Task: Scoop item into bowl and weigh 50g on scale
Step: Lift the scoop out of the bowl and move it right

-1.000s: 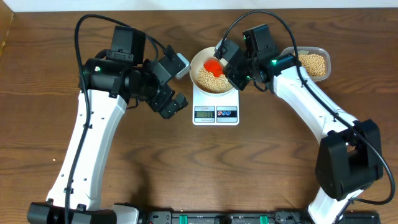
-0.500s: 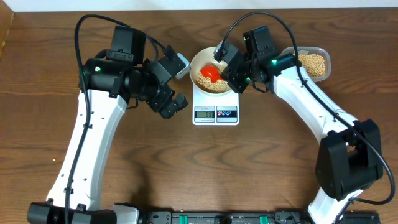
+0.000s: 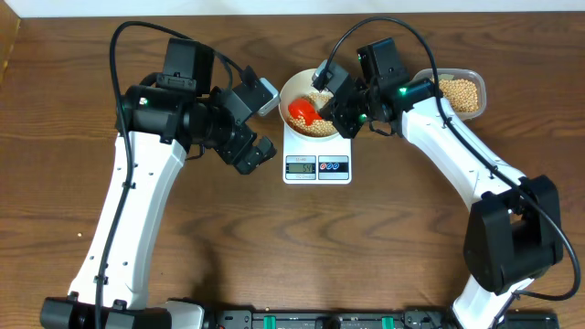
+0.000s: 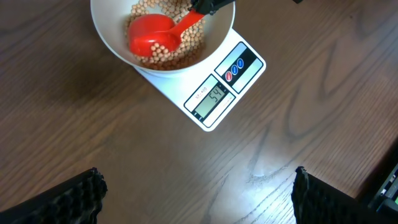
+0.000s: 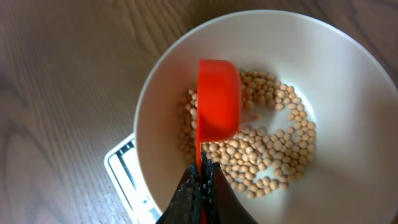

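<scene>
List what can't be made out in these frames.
- Display of the scale: in the overhead view the digits are too small. In the left wrist view they are tilted and faint, so not surely readable.
- tub: overhead, its left end is hidden under the right arm.
- Handle of the scoop: right wrist view, mostly hidden inside the shut right end effector, itself cropped by the bottom edge.
- left end effector: left wrist view, only two finger ends show at the bottom edge.

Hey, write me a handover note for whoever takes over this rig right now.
Left gripper: open, empty, left of the scale.
Right gripper: shut on the red scoop handle, scoop in the bowl.
The bowl sits on the scale with beans in it; more in the clear tub.
Done: beans scooped in. The display seems to read 54.
To do: probably remove a few, then recheck.
</scene>
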Tool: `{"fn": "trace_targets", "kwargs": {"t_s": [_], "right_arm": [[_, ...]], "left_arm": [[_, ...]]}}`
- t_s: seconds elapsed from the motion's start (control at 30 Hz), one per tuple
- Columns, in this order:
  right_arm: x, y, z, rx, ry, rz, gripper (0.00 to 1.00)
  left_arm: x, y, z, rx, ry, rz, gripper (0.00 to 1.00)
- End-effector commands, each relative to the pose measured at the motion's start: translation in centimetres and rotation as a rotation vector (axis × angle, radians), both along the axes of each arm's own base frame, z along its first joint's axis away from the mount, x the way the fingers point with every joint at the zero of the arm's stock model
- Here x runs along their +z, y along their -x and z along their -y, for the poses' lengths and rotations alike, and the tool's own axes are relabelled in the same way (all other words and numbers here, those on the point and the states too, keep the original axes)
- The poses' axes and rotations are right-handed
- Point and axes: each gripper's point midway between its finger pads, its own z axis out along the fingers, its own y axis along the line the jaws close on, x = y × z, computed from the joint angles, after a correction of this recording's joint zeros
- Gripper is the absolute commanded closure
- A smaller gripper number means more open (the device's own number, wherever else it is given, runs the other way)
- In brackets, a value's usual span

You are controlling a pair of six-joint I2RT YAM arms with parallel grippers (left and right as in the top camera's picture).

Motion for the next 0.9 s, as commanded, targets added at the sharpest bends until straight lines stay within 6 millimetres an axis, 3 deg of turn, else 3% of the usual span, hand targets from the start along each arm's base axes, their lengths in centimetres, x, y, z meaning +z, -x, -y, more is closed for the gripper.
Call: {"fn": "trace_targets", "kwargs": {"t_s": [0.0,0.47,0.87], "right_arm": [[0.6,0.1,-0.4,-0.024,-0.084,-0.069,0.99],[5.6,-2.5,4.5,-0.127,-0.395,-0.165,0.99],[8.4,-2.9,6.3,-0.134,-0.477,-0.138,0.99]], "left_arm": [[0.1,0.3,0.1,0.002,0.008,-0.002,0.02],[0.1,0.2,0.1,0.002,0.007,-0.002,0.02],[0.1,0.3,0.1,0.002,0.008,-0.002,0.02]]}}
